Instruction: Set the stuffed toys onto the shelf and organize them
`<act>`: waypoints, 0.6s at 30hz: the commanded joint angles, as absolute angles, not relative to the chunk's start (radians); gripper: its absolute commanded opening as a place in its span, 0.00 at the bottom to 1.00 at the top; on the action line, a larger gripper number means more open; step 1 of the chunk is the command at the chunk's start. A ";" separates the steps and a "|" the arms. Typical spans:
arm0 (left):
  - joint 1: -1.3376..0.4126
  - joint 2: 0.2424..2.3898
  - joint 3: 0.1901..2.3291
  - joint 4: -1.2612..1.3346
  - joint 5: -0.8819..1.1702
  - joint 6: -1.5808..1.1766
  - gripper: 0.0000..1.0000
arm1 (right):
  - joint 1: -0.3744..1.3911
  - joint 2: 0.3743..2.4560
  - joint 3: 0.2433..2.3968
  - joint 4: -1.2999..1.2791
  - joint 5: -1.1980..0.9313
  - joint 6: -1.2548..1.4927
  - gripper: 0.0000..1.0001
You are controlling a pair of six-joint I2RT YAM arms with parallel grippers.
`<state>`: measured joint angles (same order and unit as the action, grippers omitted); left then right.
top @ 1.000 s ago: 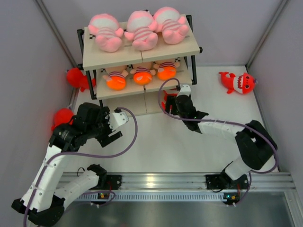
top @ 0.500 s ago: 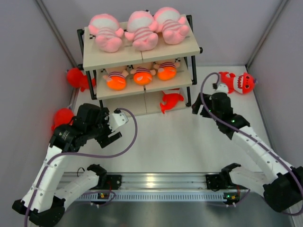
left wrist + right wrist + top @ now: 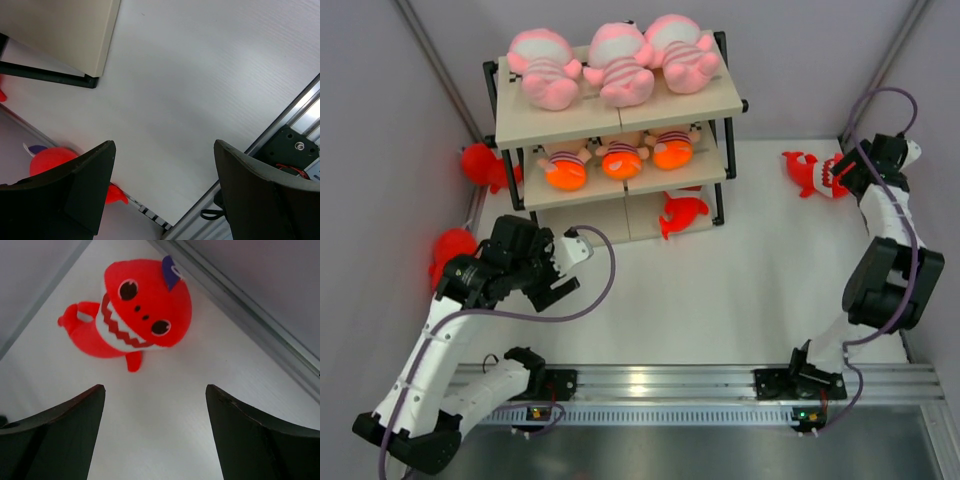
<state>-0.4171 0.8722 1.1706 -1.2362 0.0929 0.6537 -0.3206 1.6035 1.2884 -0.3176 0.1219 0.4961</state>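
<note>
Right, the shelf (image 3: 535,128) is my reference for everything. Its top board carries three pink toys (image 3: 617,62) in a row, and the middle board has three more striped dolls (image 3: 620,160). At its lowest tier one shark (image 3: 682,213) lies at the front right corner, tail poking out.

The white table (image 3: 720,300) runs open from the shelf's right side out to the far right corner. That is where the loose shark (image 3: 142,310) lies, well apart from the shelf. Two more red toys (image 3: 450,245) sit off the shelf's left side, near the wall.

My right gripper (image 3: 155,390) is the nearer one by far. It hangs spread wide and holding nothing, with the loose shark just ahead of the fingertips rather than between them. The shark's long axis points roughly back at the shelf — tail toward it, toothy head away. From the wrist view that axis runs close to the line the fingers close along, so I judge a wrist turn is needed to pinch across the body.

Room is tight on the side away from the shelf, where the wall rail (image 3: 240,305) passes just past the shark's head.

The left gripper (image 3: 164,145) hovers off the shelf's front left leg — also spread and empty.
</note>
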 commanded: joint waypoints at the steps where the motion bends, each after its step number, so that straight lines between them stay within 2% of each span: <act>1: -0.393 0.906 1.206 -1.253 0.118 0.663 0.86 | -0.370 1.758 1.440 -0.235 0.158 0.465 0.82; 5: -0.357 0.949 1.227 -1.275 0.156 0.676 0.86 | -0.379 1.955 1.665 -0.262 0.141 0.443 0.82; 11: -0.296 1.003 1.233 -1.278 0.167 0.684 0.85 | -0.380 2.178 1.785 -0.199 0.066 0.457 0.79; 14: -0.261 1.014 1.246 -1.279 0.189 0.680 0.85 | -0.380 2.216 1.778 -0.143 0.019 0.453 0.66; 15: -0.246 1.015 1.249 -1.278 0.190 0.680 0.85 | -0.380 2.223 1.773 -0.132 0.006 0.454 0.51; 17: -0.230 1.019 1.253 -1.279 0.201 0.678 0.85 | -0.379 2.227 1.757 -0.109 -0.034 0.465 0.34; 18: -0.218 1.019 1.255 -1.278 0.201 0.678 0.85 | -0.379 2.221 1.747 -0.103 -0.038 0.466 0.18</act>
<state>-0.2451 1.0237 1.2121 -1.2617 0.1654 0.6704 -0.3759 2.2093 1.7420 -0.1493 0.0273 0.4648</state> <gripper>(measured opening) 0.854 0.311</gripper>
